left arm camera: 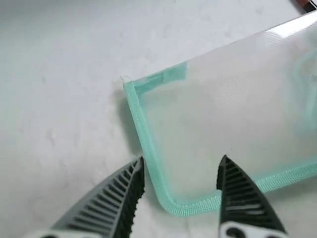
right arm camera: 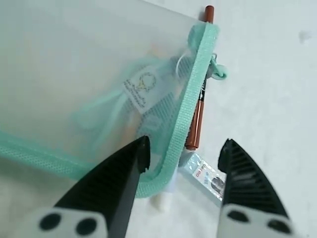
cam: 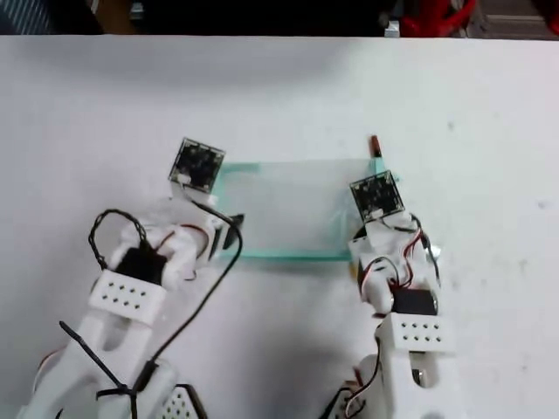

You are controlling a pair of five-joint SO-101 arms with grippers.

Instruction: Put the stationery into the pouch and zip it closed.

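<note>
A clear pouch [cam: 288, 209] with mint-green edging lies flat at the table's middle. My left gripper [left arm camera: 181, 181] is open, its jaws either side of the pouch's near left corner [left arm camera: 171, 203]. My right gripper [right arm camera: 183, 161] is open over the pouch's zipper end [right arm camera: 190, 104], where a green pull tab [right arm camera: 218, 72] hangs. A brown pen [right arm camera: 198, 106] lies beside that end, partly under the edging, and its tip [cam: 374, 142] pokes out past the pouch's far right corner. A small silver-wrapped item [right arm camera: 205, 176] and a white piece [right arm camera: 161, 201] lie between the right jaws.
The white table [cam: 279, 96] stretches wide behind and to both sides of the pouch. Dark clutter and something red [cam: 432, 17] line the far edge. Both arm bodies with cables [cam: 131, 288] fill the near side.
</note>
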